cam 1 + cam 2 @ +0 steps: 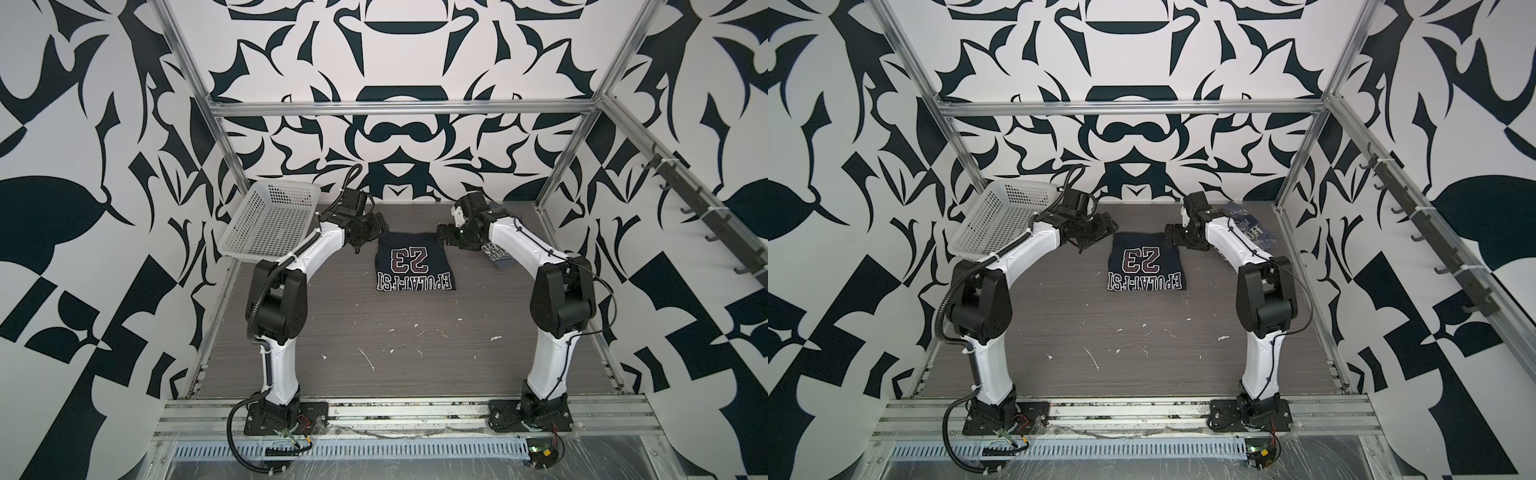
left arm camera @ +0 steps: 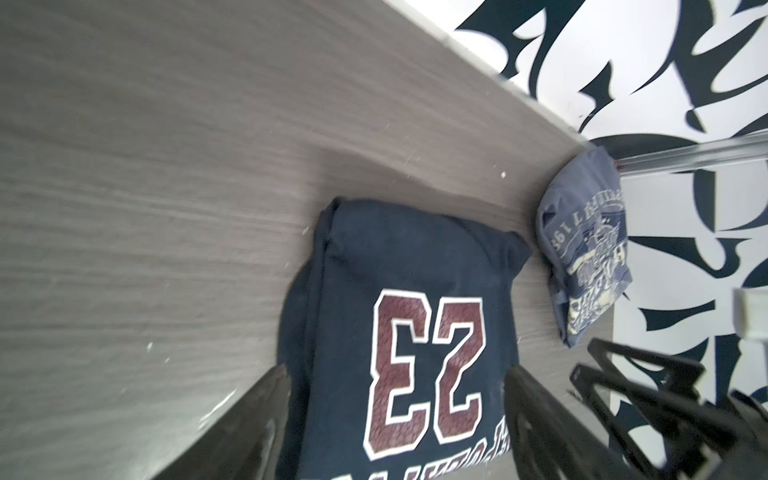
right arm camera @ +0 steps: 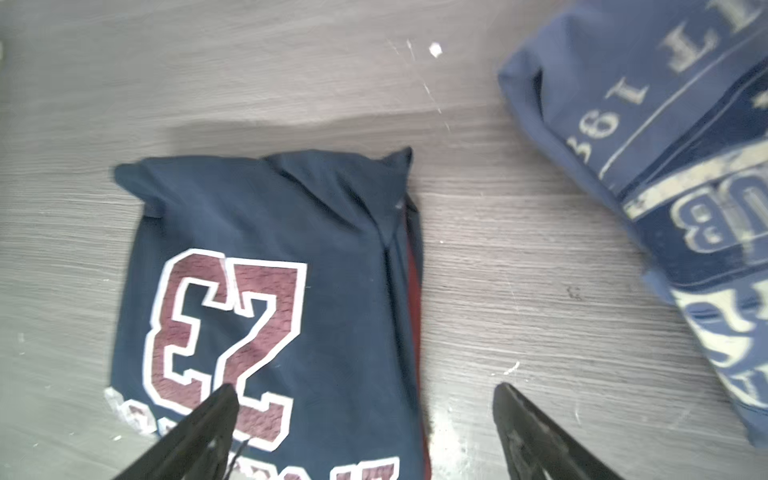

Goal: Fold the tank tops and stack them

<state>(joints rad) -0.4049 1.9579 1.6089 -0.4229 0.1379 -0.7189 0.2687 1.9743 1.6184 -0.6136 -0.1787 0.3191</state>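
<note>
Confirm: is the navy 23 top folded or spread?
Folded: the navy top lies as a compact rectangle, with stacked layers showing along one side.

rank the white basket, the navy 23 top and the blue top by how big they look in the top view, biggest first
1. white basket
2. navy tank top, folded
3. slate-blue tank top, though the right arm hides much of it, so its real size is unsure
</note>
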